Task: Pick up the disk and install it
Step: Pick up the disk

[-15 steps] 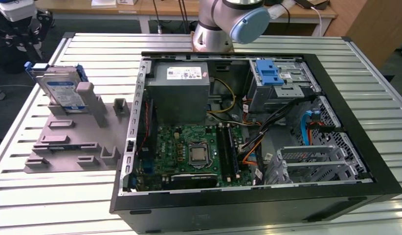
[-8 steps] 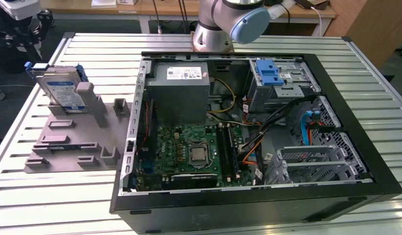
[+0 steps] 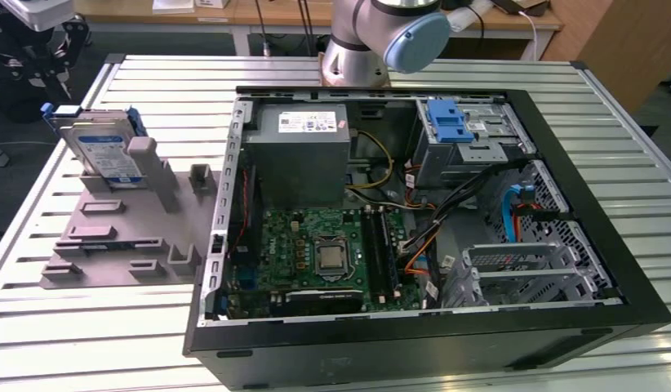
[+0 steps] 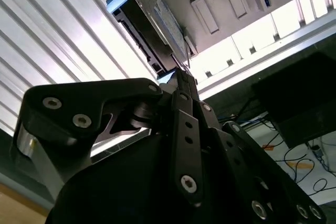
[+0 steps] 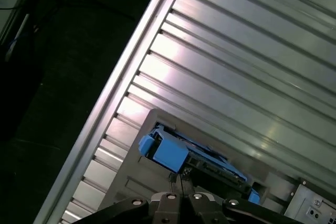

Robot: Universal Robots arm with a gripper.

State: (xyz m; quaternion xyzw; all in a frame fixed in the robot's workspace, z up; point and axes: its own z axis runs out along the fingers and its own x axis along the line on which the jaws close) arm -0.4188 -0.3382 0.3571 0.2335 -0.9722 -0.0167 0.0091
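- My gripper (image 5: 178,178): the two thin fingertips are pressed together and nothing is between them. In the second wrist view it (image 4: 181,75) is seen from the side, with the same narrow tip.
- The disk (image 3: 101,147): silver, white-and-blue label, blue carrier bracket. It stands on edge in a slot of the grey fixture plate (image 3: 117,237), at the plate's far end, toward the exterior view's left. I am not touching it.
- In both wrist views the disk (image 5: 170,153) (image 4: 152,24) lies just beyond my fingertips, which point at it across a gap.
- The fixture plate (image 5: 131,187): grey, with raised blocks and slots, lying flat on the table.
- The table (image 3: 150,82): ribbed aluminium slats (image 5: 236,77).
- The computer case (image 3: 597,204): black, on its side with the panel off, to the exterior view's right of the fixture plate.
- Inside the case: grey power supply (image 3: 303,147), green motherboard (image 3: 325,253), and a drive cage with a blue latch (image 3: 450,122).
- My arm's base (image 3: 352,57): on the table behind the case.
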